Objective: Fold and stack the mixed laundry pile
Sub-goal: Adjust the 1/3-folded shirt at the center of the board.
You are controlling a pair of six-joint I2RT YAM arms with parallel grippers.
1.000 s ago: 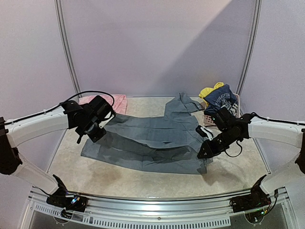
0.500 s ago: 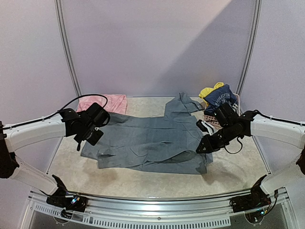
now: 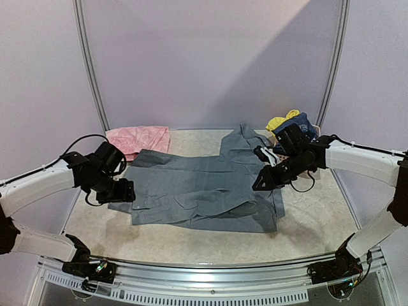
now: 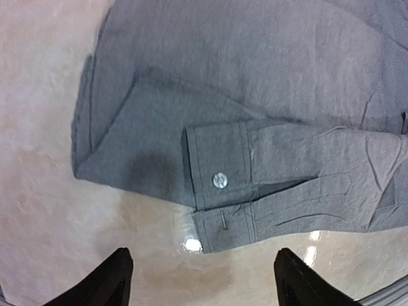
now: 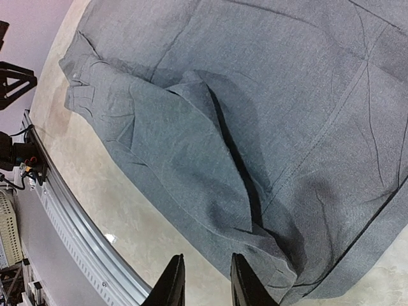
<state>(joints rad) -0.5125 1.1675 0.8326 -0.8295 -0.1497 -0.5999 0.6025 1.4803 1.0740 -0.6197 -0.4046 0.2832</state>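
Note:
The grey collared button shirt [image 3: 204,185] of the laundry pile lies spread flat across the middle of the table. Its buttoned cuff [image 4: 220,191] rests on the table just ahead of my left gripper [image 4: 201,287], which hangs open and wide with nothing in it at the shirt's left edge [image 3: 121,190]. My right gripper [image 3: 261,182] hovers over the shirt's right side; in its wrist view the fingers [image 5: 171,284] stand a little apart with only table and the shirt's [image 5: 268,95] hem below. The navy top [image 3: 298,127] and yellow piece [image 3: 280,120] sit heaped at the back right.
A pink cloth [image 3: 137,137] lies at the back left. The pink basket [image 3: 315,132] is mostly hidden behind my right arm. A metal rail [image 3: 204,280] runs along the near table edge, also seen in the right wrist view [image 5: 76,229]. Curtain walls close the back.
My left gripper opened and let the sleeve go, then drew back to the left and nearer; the sleeve now lies flat. My right gripper moved back and left over the shirt.

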